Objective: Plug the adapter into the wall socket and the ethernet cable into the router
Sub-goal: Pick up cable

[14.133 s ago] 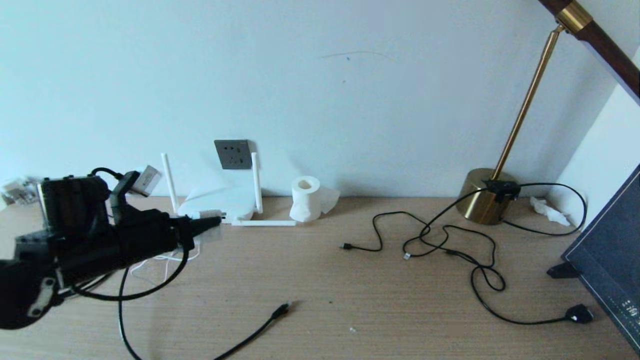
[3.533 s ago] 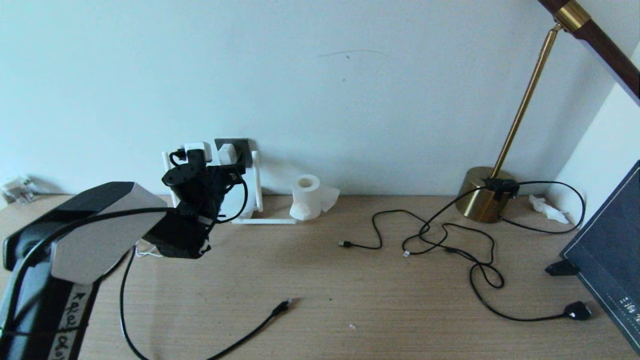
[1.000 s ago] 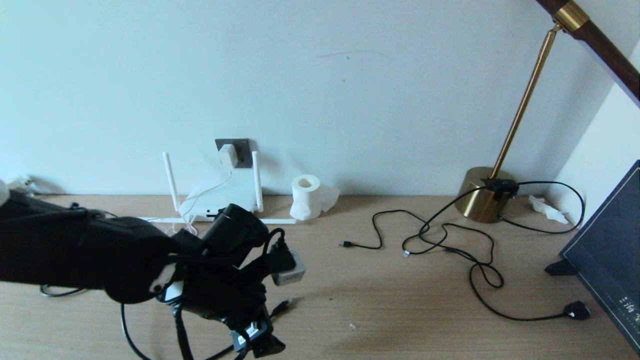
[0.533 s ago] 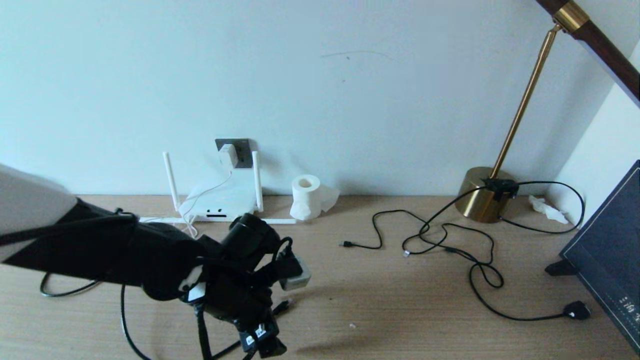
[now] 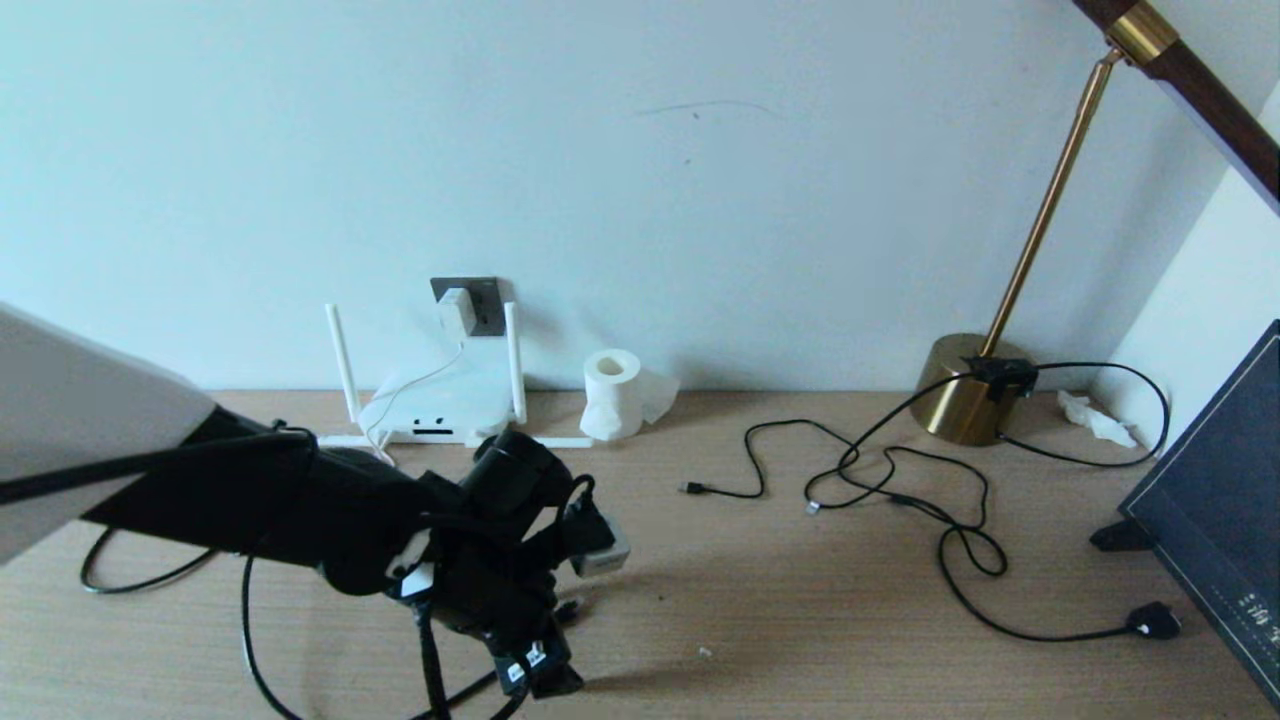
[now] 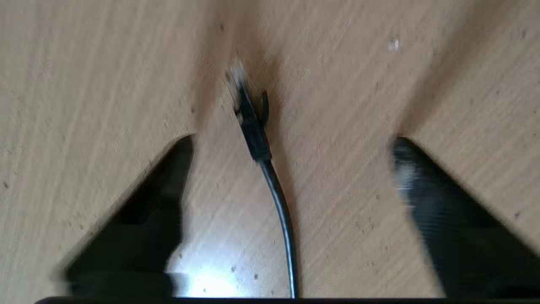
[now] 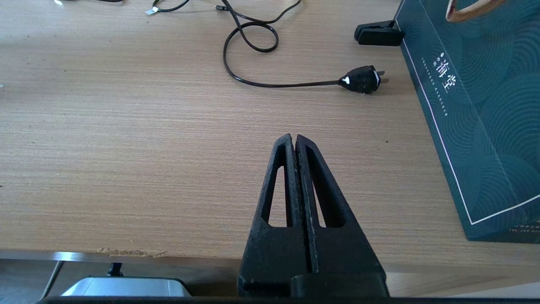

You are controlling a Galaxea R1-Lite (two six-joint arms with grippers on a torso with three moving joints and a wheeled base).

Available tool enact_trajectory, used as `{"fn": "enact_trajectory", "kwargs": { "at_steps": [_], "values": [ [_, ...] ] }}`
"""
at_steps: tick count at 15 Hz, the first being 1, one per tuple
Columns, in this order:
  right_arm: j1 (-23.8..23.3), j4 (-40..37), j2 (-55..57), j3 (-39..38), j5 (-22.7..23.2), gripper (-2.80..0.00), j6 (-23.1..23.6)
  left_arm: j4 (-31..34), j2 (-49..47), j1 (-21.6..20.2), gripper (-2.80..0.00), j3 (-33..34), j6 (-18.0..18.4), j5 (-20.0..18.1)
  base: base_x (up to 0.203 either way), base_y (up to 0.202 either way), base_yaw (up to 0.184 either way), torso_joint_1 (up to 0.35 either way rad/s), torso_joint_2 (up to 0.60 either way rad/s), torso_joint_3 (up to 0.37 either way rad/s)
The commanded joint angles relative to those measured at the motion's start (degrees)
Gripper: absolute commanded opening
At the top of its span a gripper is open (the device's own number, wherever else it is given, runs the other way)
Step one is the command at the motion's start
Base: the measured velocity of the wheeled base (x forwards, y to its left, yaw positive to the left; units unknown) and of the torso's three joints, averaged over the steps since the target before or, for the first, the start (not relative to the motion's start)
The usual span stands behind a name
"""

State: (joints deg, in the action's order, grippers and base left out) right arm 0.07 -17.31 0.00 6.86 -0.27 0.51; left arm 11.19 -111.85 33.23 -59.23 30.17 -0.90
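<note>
**A:** Looking down from the head camera, where was the left gripper (image 5: 545,672)?

**B:** Low over the wooden table (image 5: 800,620), at the near edge, left of centre. In the left wrist view its two dark fingers (image 6: 156,202) stood wide apart, with the ethernet cable (image 6: 270,177) lying on the wood between them. Neither finger touched the cable; there was bare table on both sides of it.

**A:** And the plug end?

**B:** The small black clip plug (image 6: 249,114) lay flat, just past the fingertips, pointing away from the wrist. It was blurred, so I couldn't make out its clip clearly.

**A:** What about the adapter?

**B:** The adapter (image 5: 456,311) sat on the wall socket (image 5: 486,305), a dark grey plate on the wall above the router (image 5: 440,410). Its thin white cord (image 5: 415,385) hung down over the router's top. The router lay on the table against the wall, two antennas upright and two lying flat.

**A:** Was the right gripper (image 7: 294,139) doing anything?

**B:** No. It was parked at the near edge of the table, fingers pressed together with nothing between them. Ahead of it lay the lamp plug (image 7: 360,80) on its black cord, and beside it stood a dark green bag (image 7: 485,105).

**A:** Anything else on the table?

**B:** A toilet-paper roll (image 5: 612,395) just right of the router, a brass lamp (image 5: 970,400) at the far right, and loose black USB cords (image 5: 880,480) between them.
</note>
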Motion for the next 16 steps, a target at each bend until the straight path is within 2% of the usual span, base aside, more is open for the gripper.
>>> {"fn": "enact_trajectory", "kwargs": {
  "at_steps": [1, 9, 12, 16],
  "values": [
    [0.0, -0.1, 0.0, 0.0, 0.0, -2.8, 0.0, -0.3, -0.9, 0.0, -2.8, 0.2, 0.2, 0.0, 0.0, 0.0, 0.0, 0.0, 0.0, 0.0],
    [0.0, -0.1, 0.0, 0.0, 0.0, -2.8, 0.0, -0.3, -1.4, 0.1, -2.8, 0.6, 0.2, 0.2, 0.0, 0.0, 0.0, 0.0, 0.0, 0.0],
    [0.0, -0.1, 0.0, 0.0, 0.0, -2.8, 0.0, -0.3, -1.1, 0.1, -2.8, 2.1, 0.2, 1.9, 0.0, 0.0, 0.0, 0.0, 0.0, 0.0],
    [0.0, -0.1, 0.0, 0.0, 0.0, -2.8, 0.0, -0.4, 6.7, 0.1, -2.8, 2.2, 0.1, 1.9, 0.0, 0.0, 0.0, 0.0, 0.0, 0.0]
  ]
}}
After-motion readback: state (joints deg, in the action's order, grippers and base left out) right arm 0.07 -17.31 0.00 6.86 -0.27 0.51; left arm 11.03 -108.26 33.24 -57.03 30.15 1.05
